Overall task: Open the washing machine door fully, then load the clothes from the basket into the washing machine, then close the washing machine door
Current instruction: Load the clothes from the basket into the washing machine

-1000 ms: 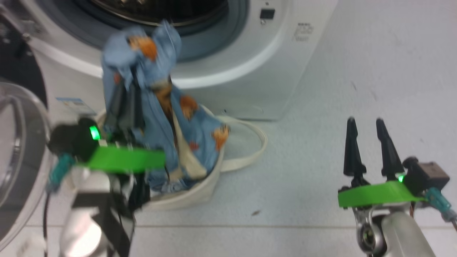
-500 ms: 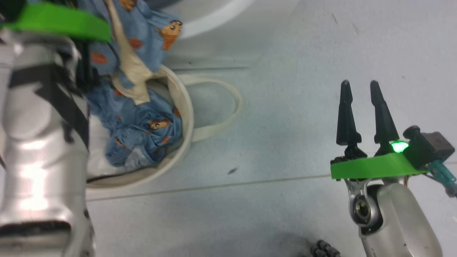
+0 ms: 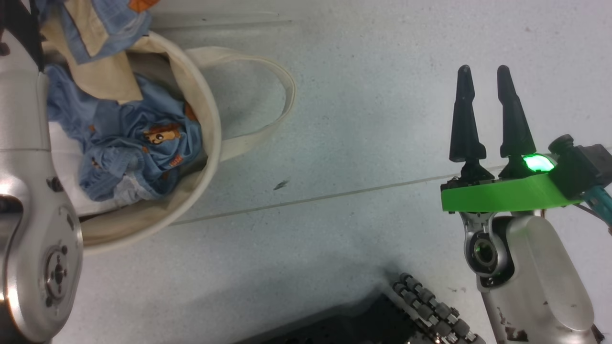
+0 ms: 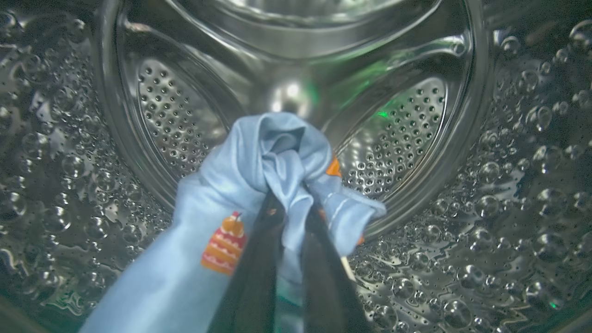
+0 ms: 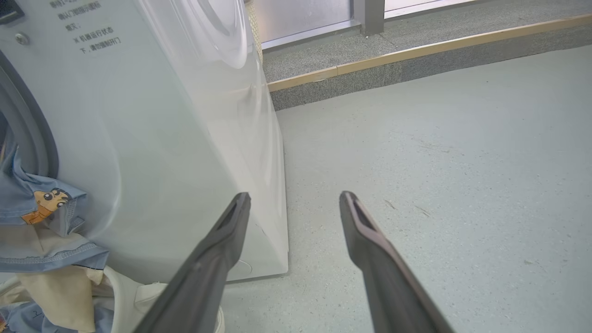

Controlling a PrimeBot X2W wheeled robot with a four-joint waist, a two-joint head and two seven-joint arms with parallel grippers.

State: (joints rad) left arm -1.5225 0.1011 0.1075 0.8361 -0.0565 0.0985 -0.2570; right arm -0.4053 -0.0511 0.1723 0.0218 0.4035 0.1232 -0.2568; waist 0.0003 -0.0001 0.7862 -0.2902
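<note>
**Left gripper [image 4: 292, 208] pinching clothes [image 4: 259, 157] inside the washing machine [image 4: 407, 129]**

Grips a bunched fold of light blue fabric between both dark fingers [image 4: 252, 277], well inside the perforated steel drum. Trails the rest of that garment down and left to the lower edge of the left wrist view, with an orange cake print on it.

Stood 1.0 s ago in front of the washer's opening, above the basket [image 3: 210, 143], with the garment hanging from the fingers into the tub. Sits now past the gasket. Viewed now through a head camera tipped lower, with the basket at that view's upper left and a dark roller-edged base part [image 3: 420, 306] at the bottom: camera shift, not tub shift. Same spread as before on the right gripper [image 3: 483, 71]: 2 fingers apart, holding nothing, above bare floor [image 3: 334, 143] well right of the basket.

From the head: silver left forearm [image 3: 28, 191] along the left edge, more blue printed clothes and a beige piece heaped in the basket beside white padding [image 3: 64, 157], 1 loop handle [image 3: 282, 95] flat on the floor. From the left wrist: drum interior and the pinch itself. From the right wrist: white washer side, grey gasket edge [image 5: 44, 152] at far left, and blue and beige cloth draped from the opening down toward the basket.
</note>
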